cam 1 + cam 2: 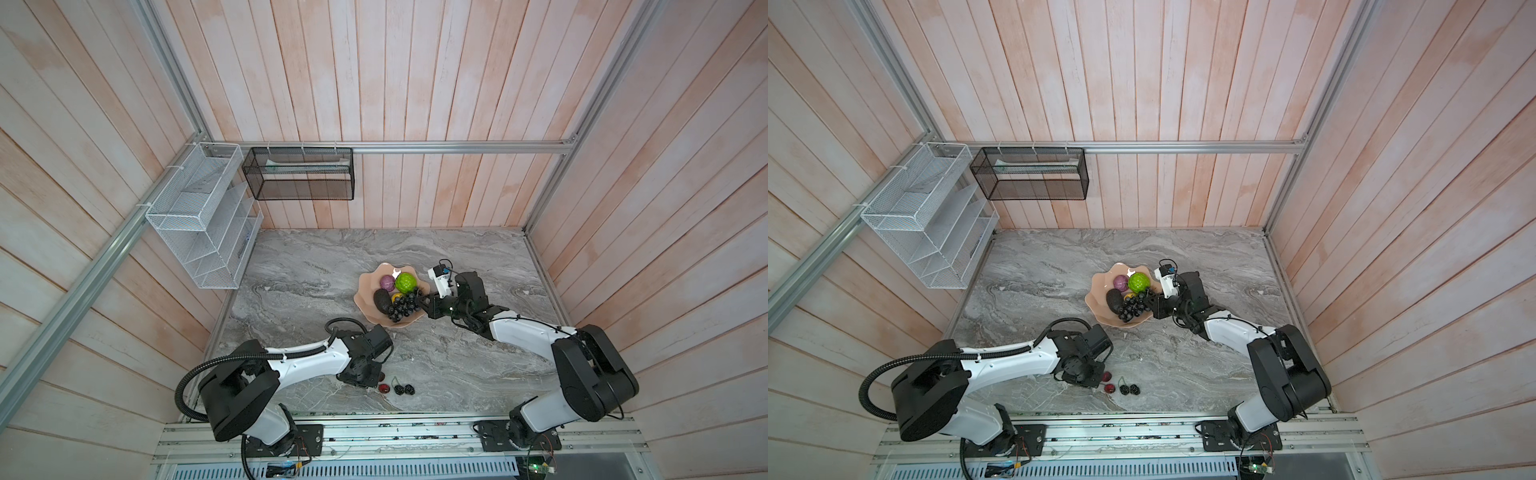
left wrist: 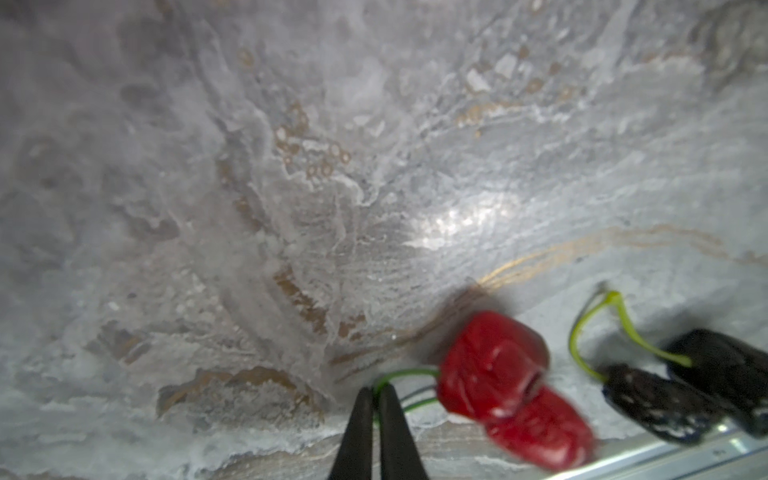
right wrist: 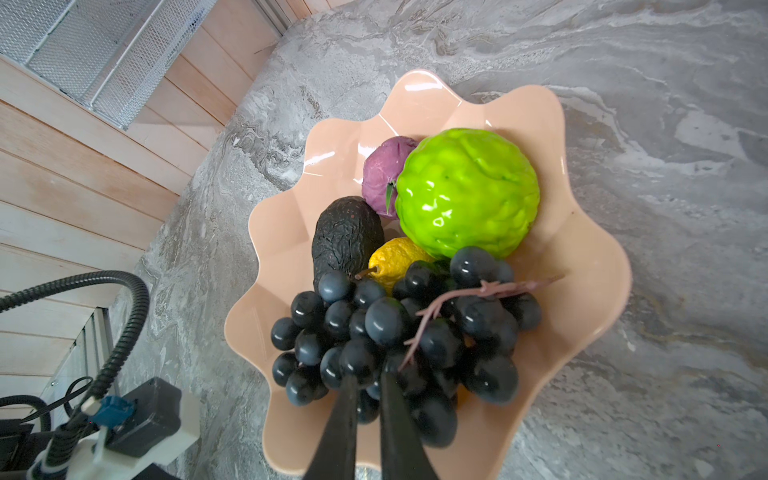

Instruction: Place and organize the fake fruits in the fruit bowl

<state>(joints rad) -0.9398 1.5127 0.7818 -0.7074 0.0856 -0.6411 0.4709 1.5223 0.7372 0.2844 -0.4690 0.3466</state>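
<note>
Nearest, at the front edge of the bench [image 1: 457, 257], the left gripper [image 2: 376, 395] has its fingers pressed together on the thin green stem of the red pair [image 2: 511, 382], which lies on the bench. Risk: the stem slips free on lifting, or the dangling fruit swings into the black berry pair [image 2: 685, 390] just beside it and rolls it toward the edge.

Farther back, the fruit bowl [image 3: 582, 291] holds five fruits. The right gripper [image 3: 370, 374], fingers close together, is sunk in the grape bunch [image 3: 386, 320], apparently pinching it. Risk: pulling out drags grapes over the low rim. The arms may also meet at the bowl.
</note>
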